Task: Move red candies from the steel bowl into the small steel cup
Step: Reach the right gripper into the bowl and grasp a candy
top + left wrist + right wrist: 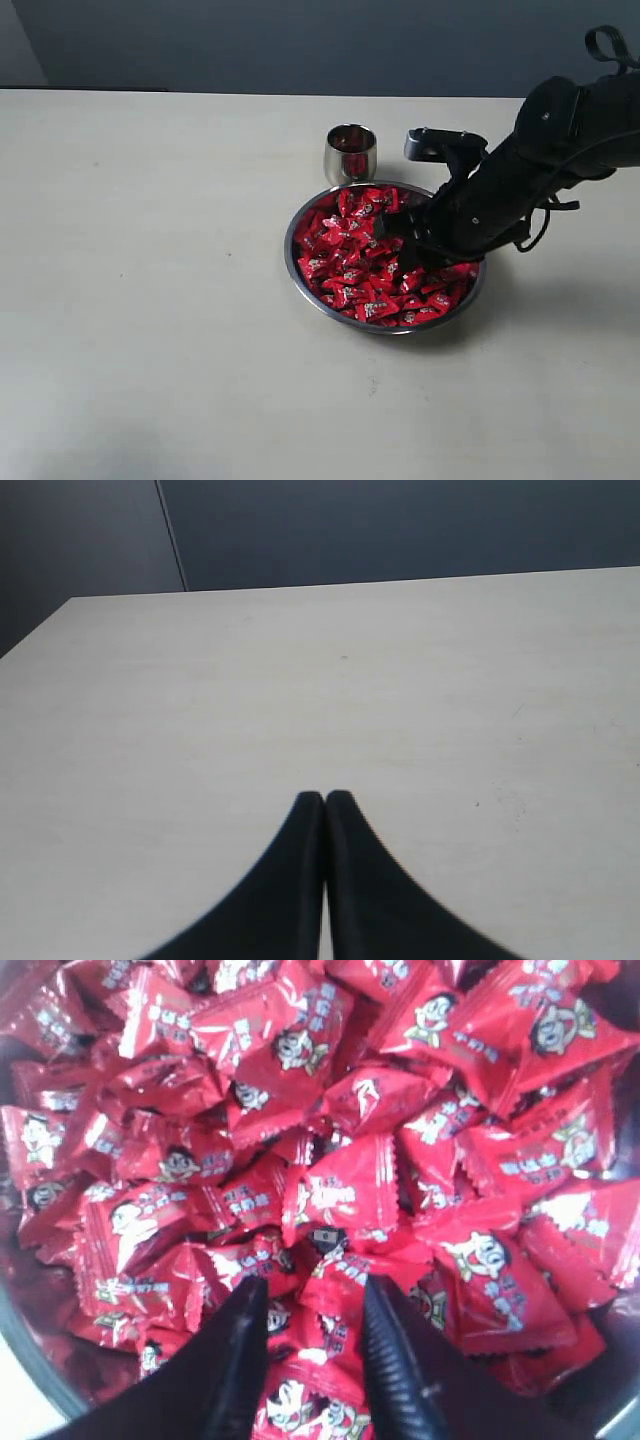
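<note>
Right gripper [312, 1292] is down in the red candies [330, 1190], jaws apart and straddling one wrapper, nothing pinched yet. My read: the candies are light, with slick crinkly foil, and the loose pile will shift. I'd grab the pillow body, not the crimped ends. They fill the steel bowl [289, 252], which has a thin, low rim. The small steel cup [350, 155] sits just past the far rim. Its mouth is narrow and it probably tips easily. The table [150, 300] is open around. Left gripper [325, 798] has its jaws closed over bare tabletop.
</note>
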You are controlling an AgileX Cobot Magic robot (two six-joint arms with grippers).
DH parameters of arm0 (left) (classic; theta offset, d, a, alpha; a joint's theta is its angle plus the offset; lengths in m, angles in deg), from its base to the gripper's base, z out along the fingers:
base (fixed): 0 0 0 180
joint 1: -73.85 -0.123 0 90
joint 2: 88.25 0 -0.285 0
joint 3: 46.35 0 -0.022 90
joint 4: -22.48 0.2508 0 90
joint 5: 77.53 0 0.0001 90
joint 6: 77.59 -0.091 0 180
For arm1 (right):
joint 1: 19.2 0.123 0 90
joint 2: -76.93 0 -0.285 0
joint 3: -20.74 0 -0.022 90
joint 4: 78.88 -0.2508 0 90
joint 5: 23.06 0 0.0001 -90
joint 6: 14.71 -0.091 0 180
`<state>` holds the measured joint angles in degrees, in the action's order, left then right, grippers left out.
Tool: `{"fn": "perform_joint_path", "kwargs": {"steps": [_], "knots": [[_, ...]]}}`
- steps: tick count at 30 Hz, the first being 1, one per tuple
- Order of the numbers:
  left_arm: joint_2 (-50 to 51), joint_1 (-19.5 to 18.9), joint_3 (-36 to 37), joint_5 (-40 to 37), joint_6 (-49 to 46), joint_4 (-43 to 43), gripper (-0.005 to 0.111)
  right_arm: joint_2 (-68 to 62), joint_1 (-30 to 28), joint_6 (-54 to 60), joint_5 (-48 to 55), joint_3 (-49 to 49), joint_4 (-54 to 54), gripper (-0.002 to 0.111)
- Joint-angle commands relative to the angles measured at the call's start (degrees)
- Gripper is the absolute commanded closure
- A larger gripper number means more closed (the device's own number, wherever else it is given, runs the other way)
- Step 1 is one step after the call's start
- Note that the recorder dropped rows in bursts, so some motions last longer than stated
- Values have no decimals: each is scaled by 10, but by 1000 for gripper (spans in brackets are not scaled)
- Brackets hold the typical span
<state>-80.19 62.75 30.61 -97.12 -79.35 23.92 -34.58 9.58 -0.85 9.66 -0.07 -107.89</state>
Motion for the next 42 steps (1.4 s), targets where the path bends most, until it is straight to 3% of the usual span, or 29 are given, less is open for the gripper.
{"fn": "perform_joint_path", "kwargs": {"steps": [1,6,17,24,42], "knots": [[-3,4,3,4,1,1,106,0,-2,-6,13,-1,5,76],[-3,4,3,4,1,1,106,0,-2,-56,29,13,46,76],[-3,4,3,4,1,1,106,-22,-2,-139,192,141,166,76],[-3,4,3,4,1,1,106,-72,8,-136,177,142,124,76],[-3,4,3,4,1,1,106,-100,22,-149,163,142,150,76]]}}
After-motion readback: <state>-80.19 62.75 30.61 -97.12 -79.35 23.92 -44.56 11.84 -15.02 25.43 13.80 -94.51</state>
